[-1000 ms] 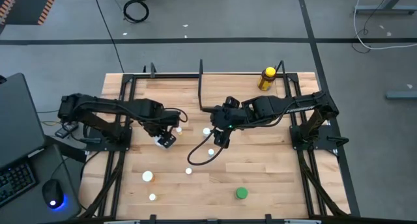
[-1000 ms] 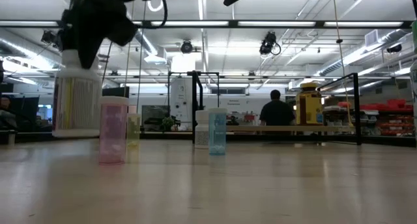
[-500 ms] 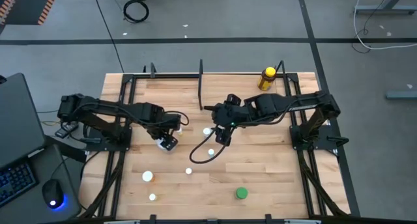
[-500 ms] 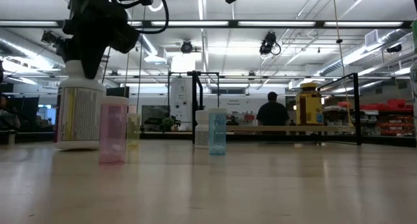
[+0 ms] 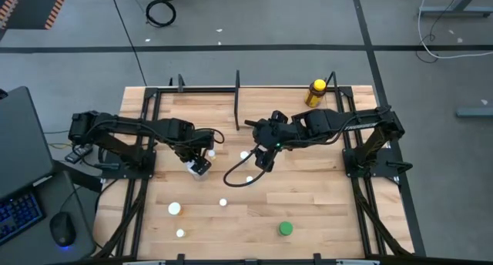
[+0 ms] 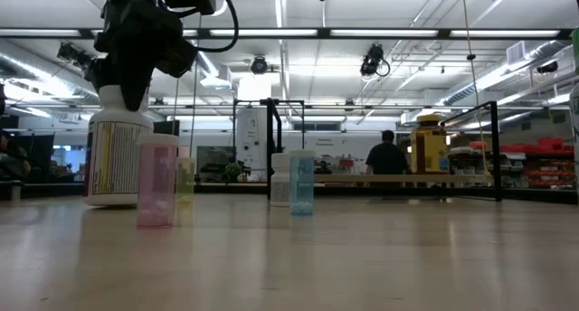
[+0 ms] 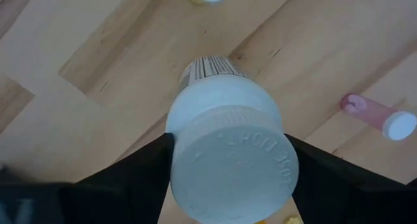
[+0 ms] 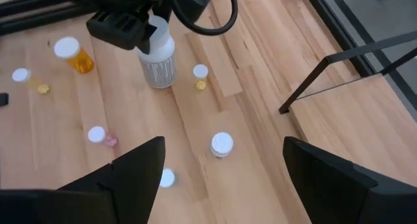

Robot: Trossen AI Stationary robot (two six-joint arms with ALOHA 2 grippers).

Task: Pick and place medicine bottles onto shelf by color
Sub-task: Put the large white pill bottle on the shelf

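Two hands, left hand straddling white bottle

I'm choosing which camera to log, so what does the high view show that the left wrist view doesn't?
Only the high view shows the yellow bottle by the shelf posts, the green bottle and the right gripper, its jaws open above the table. Only the left wrist view shows the pink bottle from close by. Both show the large white bottle at the left gripper.
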